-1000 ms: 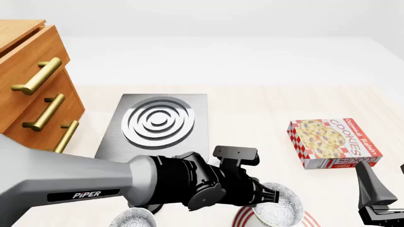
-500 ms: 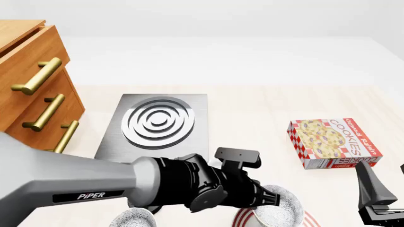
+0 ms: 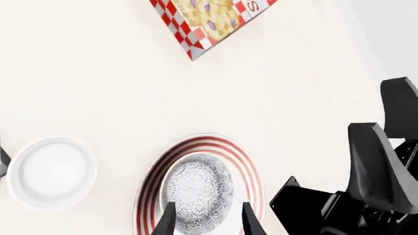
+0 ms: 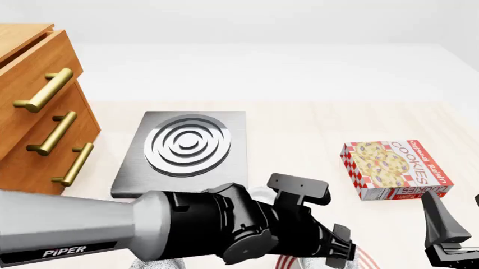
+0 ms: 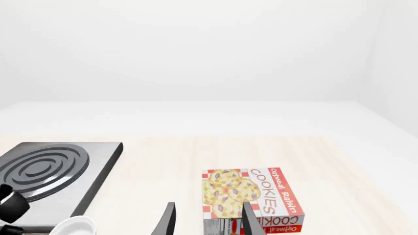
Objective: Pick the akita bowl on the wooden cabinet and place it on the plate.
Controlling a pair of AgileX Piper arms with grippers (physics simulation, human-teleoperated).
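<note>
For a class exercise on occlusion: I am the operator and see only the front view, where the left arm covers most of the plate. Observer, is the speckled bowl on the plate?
Observer: Yes. The left wrist view shows the akita bowl sitting inside the red rings of the plate.
Operator: Are the left fingers closed on it?
Observer: No. The left gripper is open, with its fingers on either side of the bowl's rim.
Operator: Is anything beside the plate?
Observer: A white ramekin, apart from the plate.

plate [image 4: 368,259] mostly behind left arm [image 4: 187,230]
</note>
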